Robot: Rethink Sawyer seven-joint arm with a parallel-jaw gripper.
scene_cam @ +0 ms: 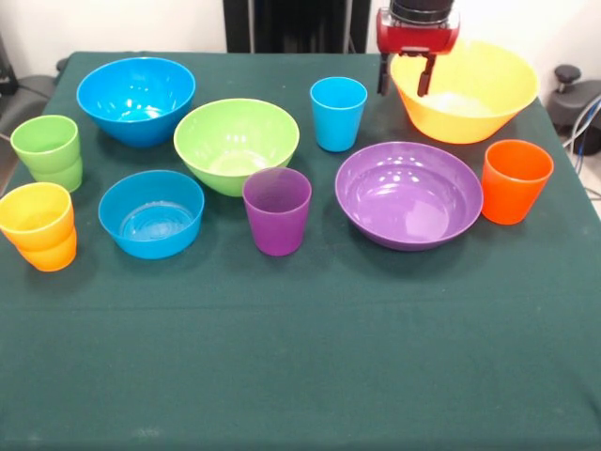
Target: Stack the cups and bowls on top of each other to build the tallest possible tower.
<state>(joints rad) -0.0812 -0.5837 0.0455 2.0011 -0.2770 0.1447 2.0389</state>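
A dark green cloth covers the table (300, 376), with a pale wall and the robot's black pedestal (286, 23) behind its far edge. The red and black hand (406, 77) hangs at the top of the front view, its two dark fingers (427, 75) apart and straddling the near-left rim of the yellow bowl (465, 89), one finger outside the rim and one over the inside; whether they touch the rim cannot be told. Nothing is stacked into a tower; the pieces stand spread over the table. In the far row, from picture left, sit the big blue bowl (136, 99), the lime green bowl (237, 143) and the light blue cup (338, 113), with the yellow bowl at the far right. In the nearer row stand the flat-bottomed blue bowl (151, 213), the purple cup (277, 210), the purple bowl (409, 194) and the orange cup (516, 180), which is just beside the purple bowl. At the left edge a green cup (47, 150) with a stepped side stands alone, and nearer, a yellow-orange cup (36, 216) sits alone. All cups and bowls stand upright, mouths up.
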